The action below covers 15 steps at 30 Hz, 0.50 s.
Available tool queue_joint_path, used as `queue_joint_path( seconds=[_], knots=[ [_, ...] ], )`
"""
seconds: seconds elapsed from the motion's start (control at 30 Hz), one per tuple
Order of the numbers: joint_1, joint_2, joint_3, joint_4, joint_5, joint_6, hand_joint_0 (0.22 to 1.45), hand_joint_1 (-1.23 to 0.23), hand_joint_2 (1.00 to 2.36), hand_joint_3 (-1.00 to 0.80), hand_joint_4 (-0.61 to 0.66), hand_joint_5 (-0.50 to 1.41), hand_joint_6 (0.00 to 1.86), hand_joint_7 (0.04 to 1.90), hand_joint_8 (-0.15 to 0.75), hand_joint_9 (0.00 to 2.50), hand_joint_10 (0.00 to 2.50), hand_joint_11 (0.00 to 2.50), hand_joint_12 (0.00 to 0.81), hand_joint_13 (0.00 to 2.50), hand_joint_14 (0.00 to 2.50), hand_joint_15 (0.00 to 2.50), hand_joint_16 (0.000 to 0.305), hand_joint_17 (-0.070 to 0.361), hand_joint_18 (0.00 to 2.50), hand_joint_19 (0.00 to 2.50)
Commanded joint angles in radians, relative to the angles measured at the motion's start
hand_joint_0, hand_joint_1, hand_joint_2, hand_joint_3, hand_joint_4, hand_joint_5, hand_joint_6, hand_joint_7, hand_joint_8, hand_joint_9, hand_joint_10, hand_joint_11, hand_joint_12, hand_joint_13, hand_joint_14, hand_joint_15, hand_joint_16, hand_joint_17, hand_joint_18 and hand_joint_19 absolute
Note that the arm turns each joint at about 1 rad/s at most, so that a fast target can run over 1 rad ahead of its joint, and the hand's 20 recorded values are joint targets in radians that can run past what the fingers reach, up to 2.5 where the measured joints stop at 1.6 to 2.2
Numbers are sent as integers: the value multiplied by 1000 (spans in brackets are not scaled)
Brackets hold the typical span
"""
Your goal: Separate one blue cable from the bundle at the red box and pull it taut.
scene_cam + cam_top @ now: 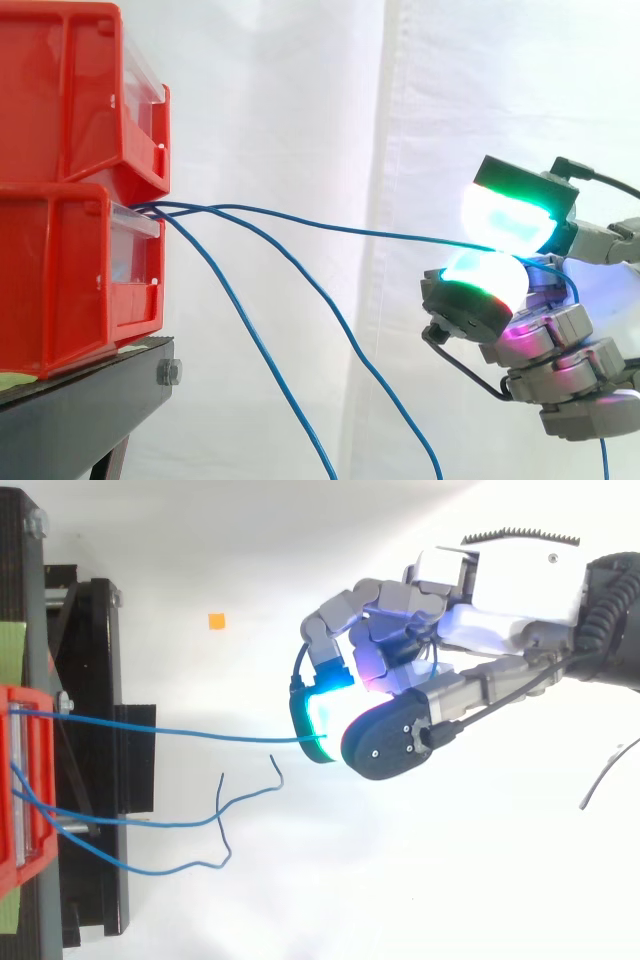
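Note:
Three thin blue cables come out of the lower red box at its front slot. One blue cable runs nearly straight to the right, away from the other two, into my hand. Two glowing green fingertips pinch it between them. In the top view the same held cable stretches from the red box to my hand. The other two cables droop down and hang loose; from above their free ends curl on the floor.
A second red box is stacked on the lower one, both on a black stand. A white curtain hangs behind. A small orange marker lies on the white floor.

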Motion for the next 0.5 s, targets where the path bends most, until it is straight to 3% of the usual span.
queue_joint_path(
  seconds=[0.0, 0.47],
  knots=[
    [0, 0, 0, 0, 0, 0, 781, -881, 1014, -71, -254, -142, 928, 1583, 268, 493, 2500, 1638, 343, 689, 2500, 1673, 30, 67, 1109, 1372],
    [0, 0, 0, 0, 0, 0, 782, -882, 1015, -73, -252, -143, 928, 1583, 267, 495, 2500, 1643, 338, 691, 2500, 1670, 30, 68, 1109, 1341]
  ],
)
